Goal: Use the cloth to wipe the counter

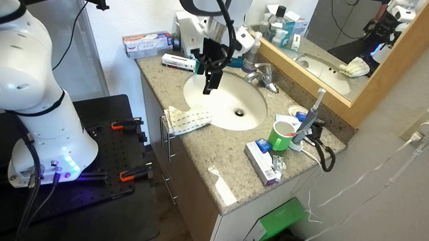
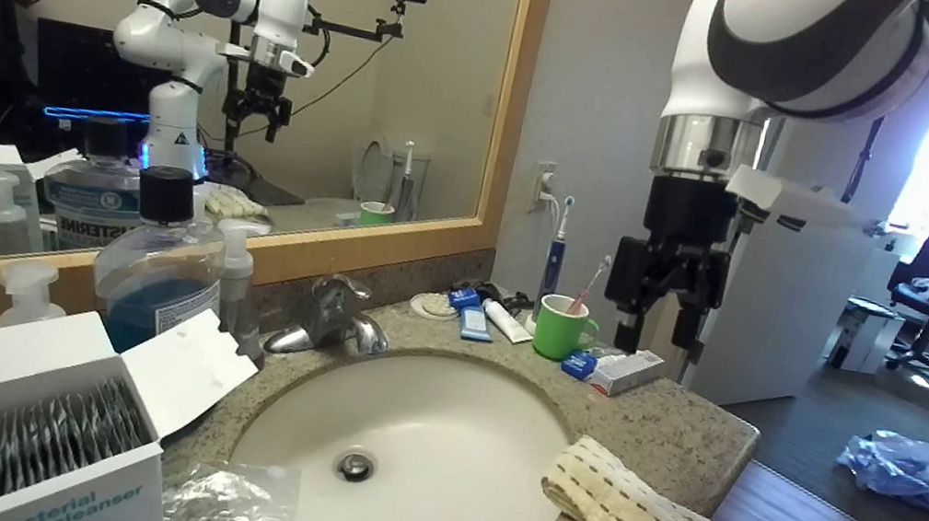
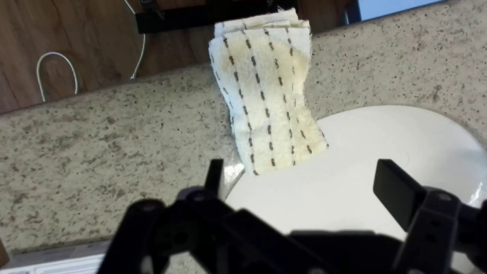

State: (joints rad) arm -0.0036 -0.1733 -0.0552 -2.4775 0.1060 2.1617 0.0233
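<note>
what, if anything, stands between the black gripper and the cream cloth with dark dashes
Nothing visible does: in the wrist view, no object shows between the open black gripper and the cream cloth with dark dashes on the speckled counter. Both exterior views agree.

Dark-dashed cream cloth (image 3: 266,102), green mug (image 2: 556,329)

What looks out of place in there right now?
The cloth: one end laps over the sink rim, the other hangs past the counter edge, so it might slip. What looks like crumpled plastic lies on the floor, like litter.
</note>
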